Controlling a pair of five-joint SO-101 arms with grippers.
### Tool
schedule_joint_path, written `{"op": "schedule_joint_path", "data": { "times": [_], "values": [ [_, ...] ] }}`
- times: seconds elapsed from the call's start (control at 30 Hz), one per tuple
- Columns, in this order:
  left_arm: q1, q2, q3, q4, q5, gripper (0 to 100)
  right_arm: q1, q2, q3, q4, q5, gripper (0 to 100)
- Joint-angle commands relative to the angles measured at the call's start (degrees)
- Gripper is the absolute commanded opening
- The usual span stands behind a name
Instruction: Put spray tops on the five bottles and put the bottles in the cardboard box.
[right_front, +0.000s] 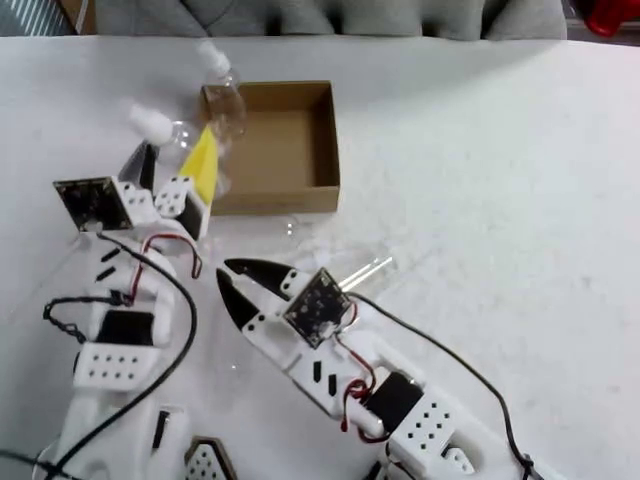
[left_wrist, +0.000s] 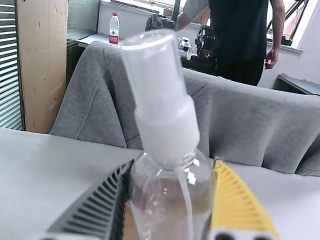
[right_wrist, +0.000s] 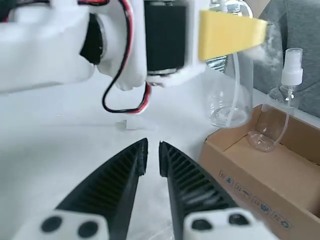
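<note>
Step in hand, as I judge: placing a capped bottle into the box, not capping.

Nearest, the right gripper (right_wrist: 152, 151) sits low over the table (right_front: 500, 150). Its black jaws are almost together w/ only a thin slit and nothing btw. them, so it looks idle. Just beside its arm lies a clear thing w/ a thin tube (right_front: 362, 268). It is maybe another part; I cannot tell.

Farther, the left gripper (right_front: 178, 148) is clenched on a clear bottle (left_wrist: 169, 197), w/ a grey and a yellow finger on either side of the body. The spray top (left_wrist: 160, 100) is on and looks seated. This bottle hangs approx. upright, off the table, just outside the left wall of the cardboard box (right_front: 285, 150).

Inside the box, at the far-left corner, a second bottle (right_wrist: 270, 127) w/ its top on stands upright.

Next move prob. calls for: carry the held bottle over the wall to bare floor, clear of the second bottle, then lower and release.

Pose: right arm lies stretched flat toward the box. Left arm is raised, wrist facing the grey sofa (left_wrist: 250, 125).
</note>
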Motion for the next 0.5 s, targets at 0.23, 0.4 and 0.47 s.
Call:
{"op": "schedule_joint_path", "data": {
  "times": [0.23,0.4,0.47],
  "values": [
    [-0.40,18.68,-16.35,-5.36,-6.42,2,0.66,-0.40,-0.70,0.04,0.09,1.6],
    [-0.57,24.13,-17.32,-7.30,-6.42,2,0.66,-0.40,-0.62,0.04,0.09,1.6],
    [-0.57,26.15,-16.88,-11.08,-6.42,2,0.66,-0.40,-0.62,0.04,0.09,1.6]
  ]
}}
